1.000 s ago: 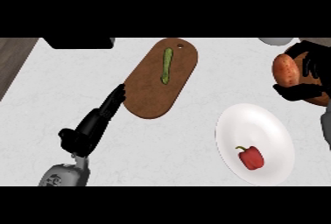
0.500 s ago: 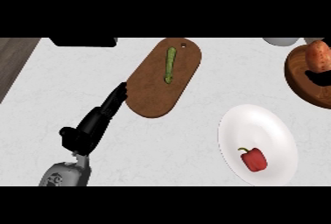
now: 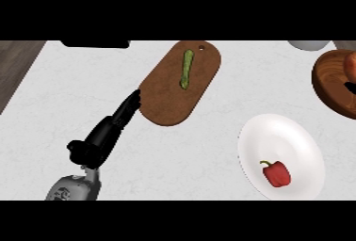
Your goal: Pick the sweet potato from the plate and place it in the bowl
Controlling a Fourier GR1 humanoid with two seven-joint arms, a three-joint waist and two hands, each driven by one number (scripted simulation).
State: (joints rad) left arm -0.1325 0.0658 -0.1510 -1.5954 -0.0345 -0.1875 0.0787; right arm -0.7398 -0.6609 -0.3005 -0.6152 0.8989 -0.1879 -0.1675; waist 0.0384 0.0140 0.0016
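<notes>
Sweet potato is held by the right hand over the wooden bowl at the right edge, only partly in view; left hand lies over the counter, fingers straight and released, tips just beside the cutting board, perhaps touching it; green bean on the board; red bell pepper on the white plate

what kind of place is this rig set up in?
Most likely a kitchen counter: a pale marbled worktop, an oval brown wooden cutting board with a long green vegetable on it, and a round white plate holding a red bell pepper.
</notes>
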